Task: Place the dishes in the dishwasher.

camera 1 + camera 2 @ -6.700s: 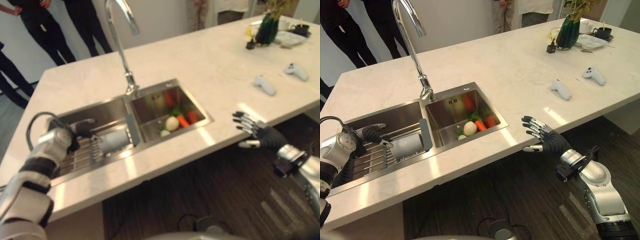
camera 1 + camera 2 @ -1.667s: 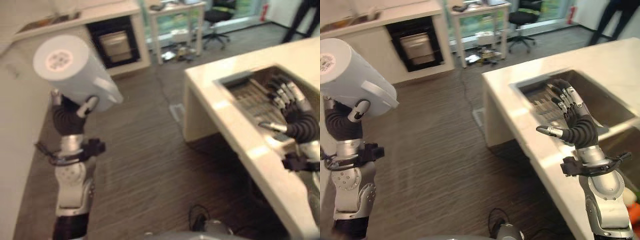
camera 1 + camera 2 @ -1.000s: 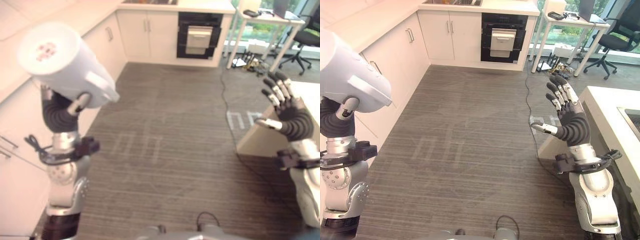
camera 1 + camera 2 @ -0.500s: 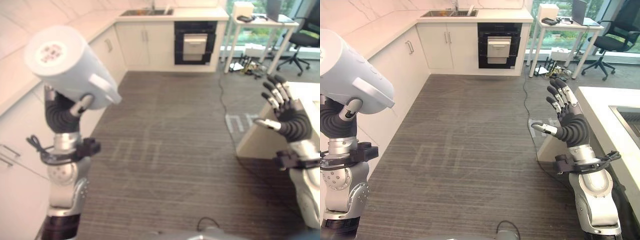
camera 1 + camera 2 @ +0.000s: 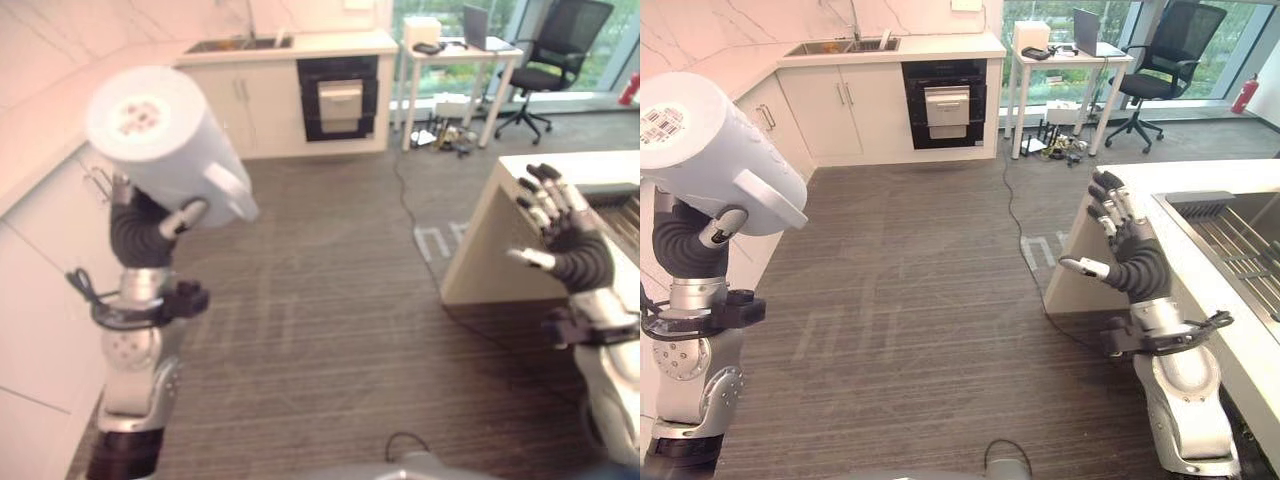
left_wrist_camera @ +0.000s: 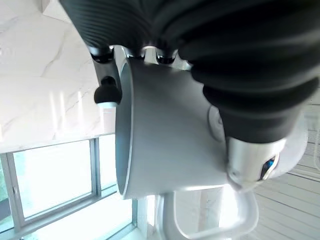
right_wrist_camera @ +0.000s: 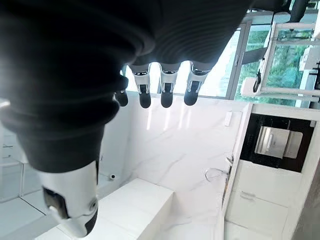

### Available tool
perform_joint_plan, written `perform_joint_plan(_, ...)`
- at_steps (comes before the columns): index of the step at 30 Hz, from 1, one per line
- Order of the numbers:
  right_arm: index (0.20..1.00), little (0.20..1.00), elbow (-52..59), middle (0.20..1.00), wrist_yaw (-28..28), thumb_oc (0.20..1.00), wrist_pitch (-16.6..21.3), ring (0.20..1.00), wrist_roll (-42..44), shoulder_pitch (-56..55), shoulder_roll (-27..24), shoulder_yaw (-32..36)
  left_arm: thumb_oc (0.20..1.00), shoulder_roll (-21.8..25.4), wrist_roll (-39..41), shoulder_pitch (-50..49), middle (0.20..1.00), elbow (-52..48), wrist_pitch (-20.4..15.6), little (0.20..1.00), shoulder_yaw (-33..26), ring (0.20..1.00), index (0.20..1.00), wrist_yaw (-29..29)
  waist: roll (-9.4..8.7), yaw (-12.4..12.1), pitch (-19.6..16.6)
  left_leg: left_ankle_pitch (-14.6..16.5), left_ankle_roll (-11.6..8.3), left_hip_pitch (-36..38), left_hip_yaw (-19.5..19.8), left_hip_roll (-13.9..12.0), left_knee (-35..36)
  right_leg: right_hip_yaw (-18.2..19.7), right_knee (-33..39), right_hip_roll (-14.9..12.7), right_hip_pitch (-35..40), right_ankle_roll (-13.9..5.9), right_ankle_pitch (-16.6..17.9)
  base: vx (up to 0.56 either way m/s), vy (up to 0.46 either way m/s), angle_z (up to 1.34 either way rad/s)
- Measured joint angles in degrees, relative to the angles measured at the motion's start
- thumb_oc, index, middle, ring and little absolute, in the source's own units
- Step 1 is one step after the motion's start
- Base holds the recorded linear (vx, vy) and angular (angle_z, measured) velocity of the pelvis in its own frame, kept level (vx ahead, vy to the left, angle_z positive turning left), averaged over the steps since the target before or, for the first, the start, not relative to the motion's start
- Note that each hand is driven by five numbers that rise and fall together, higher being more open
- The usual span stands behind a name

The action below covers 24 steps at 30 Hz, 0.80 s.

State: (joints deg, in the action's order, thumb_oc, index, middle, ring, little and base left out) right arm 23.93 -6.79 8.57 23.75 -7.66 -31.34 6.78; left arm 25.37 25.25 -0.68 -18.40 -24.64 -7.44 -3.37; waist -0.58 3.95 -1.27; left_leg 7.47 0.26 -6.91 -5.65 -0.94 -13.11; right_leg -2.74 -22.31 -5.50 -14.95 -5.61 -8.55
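Silver-grey arms, dark ribbed wrist covers, silver dark-tipped fingers (image 5: pixel 1110 205).

You have one dish in view, a white mug (image 5: pixel 710 150) with a handle, held high above the dark wood-look floor at the robot's left. It lies tilted on its side, its flat base with a printed sticker turned up toward the head camera, its handle pointing down and to the right. In the left wrist view its open rim faces away toward the windows.
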Motion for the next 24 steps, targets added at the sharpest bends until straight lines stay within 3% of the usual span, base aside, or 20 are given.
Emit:
perform_joint_plan(6,1.000,1.000,-1.07,1.000,-1.40,1.000,-0.48,1.000,0.04,0.22,1.63,-0.42,0.200,-0.75,0.09,-3.80,0.200,0.64,0.27,0.200,0.23,0.200,0.200,0.16,-0.13,-1.80,-0.03,-0.02,-0.05,0.06,-1.01,-0.41,0.28,-0.19,0.05,0.06,-0.27,0.01,0.07,0.03,-0.058,-0.03)
perform_joint_plan(12,1.000,1.000,-4.10,1.000,-3.44,1.000,-1.89,1.000,0.05,0.25,2.18,-2.14,0.200,-1.73,0.11,-4.31,0.200,1.10,0.55,0.200,0.31,0.200,0.200,0.53,-0.32,-1.87,0.05,-0.08,-0.49,0.98,-1.37,-1.40,1.15,-1.44,-0.12,0.48,-0.02,0.15,-0.07,0.07,-0.095,-0.06)
perform_joint_plan(24,1.000,1.000,-12.43,1.000,-4.92,1.000,-3.06,1.000,0.05,-0.19,5.01,-5.72,0.200,-3.74,0.83,-8.96,0.200,12.34,5.93,0.200,1.27,0.200,0.200,1.83,-0.59,-2.39,1.18,-0.42,-1.66,2.24,-1.33,-2.35,2.04,-2.62,-2.23,1.34,-0.29,1.34,-2.02,0.06,-0.086,-0.01)
